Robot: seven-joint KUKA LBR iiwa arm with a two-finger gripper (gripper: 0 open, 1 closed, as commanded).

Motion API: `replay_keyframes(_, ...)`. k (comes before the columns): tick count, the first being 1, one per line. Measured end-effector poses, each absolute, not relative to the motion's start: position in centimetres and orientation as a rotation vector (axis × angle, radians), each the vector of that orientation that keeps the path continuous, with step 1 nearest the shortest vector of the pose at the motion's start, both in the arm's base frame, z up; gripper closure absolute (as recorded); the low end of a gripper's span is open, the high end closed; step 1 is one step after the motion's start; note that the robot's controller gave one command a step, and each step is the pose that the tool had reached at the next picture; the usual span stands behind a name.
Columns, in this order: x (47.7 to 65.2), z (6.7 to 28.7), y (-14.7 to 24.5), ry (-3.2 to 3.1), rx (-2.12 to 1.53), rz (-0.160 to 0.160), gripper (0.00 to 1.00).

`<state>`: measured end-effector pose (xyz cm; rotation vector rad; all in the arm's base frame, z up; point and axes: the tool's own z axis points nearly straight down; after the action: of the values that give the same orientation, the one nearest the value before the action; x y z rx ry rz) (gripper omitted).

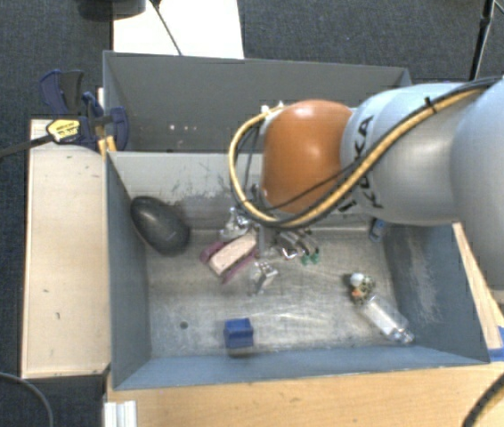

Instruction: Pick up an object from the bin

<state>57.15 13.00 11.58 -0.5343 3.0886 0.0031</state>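
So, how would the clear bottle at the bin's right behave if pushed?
The clear bottle lies on its side and looks round, so it probably rolls. It seems thin see-through plastic, so likely light and perhaps slippery to grasp.

A pink block (228,256) with a purple edge lay tilted near the middle of the bin (136,327), right beside the hand (264,274). A dark grey lump (159,223), round like a stone, sat by the left wall, near the back. A small blue cube (239,332) sat close to the front wall, well apart from the block. A clear little bottle (384,318) lay on its side toward the right, with a small round thing (357,285) just beside it.
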Motion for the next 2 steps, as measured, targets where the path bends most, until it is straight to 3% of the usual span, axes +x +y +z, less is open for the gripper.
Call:
replay_keyframes(1, 58.53, 9.06, 12.62, 3.097, -0.348, 0.02, 0.0)
replay_keyframes(2, 59.08, 9.62, 12.63, 3.075, -0.34, 0.022, 1.0)
